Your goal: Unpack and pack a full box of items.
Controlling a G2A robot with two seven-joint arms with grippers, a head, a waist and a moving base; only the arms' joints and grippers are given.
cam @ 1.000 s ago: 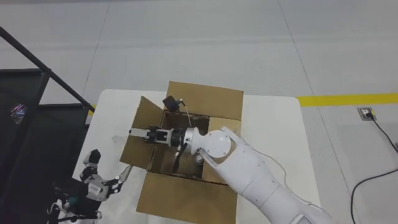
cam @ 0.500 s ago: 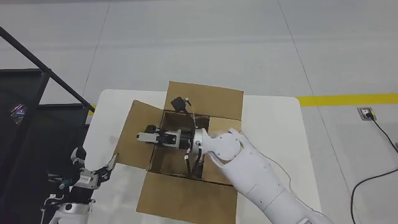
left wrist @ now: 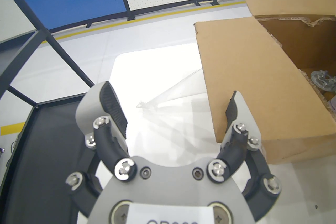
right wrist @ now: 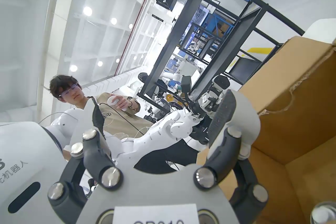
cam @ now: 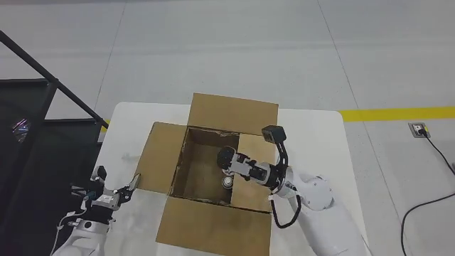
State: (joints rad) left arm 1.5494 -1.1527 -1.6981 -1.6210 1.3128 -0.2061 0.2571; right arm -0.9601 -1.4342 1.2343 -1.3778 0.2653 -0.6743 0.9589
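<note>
1. Box: cardboard, mid-worktop, flaps open. L flap laid out flat toward worktop's L side, far flap tipped back.
2. Inside box: small silvery item on the bottom, close to near wall. From L wrist cam, grey metal part w/ holes low in the interior; can't tell if same piece.
3. R hand: above box opening, just over the silvery item, pointing to robot's L. Fingers spread wide, nothing betw. them.
4. L hand: off box's L side, over near-L corner of worktop, aimed along L flap. Fingers wide apart, empty, clear of the cardboard.
5. Clear plastic scrap: flat on worktop just beside L flap's edge, ahead of L hand, not touched.
6. Black-framed rack: beyond worktop's L edge, well apart from box.
</note>
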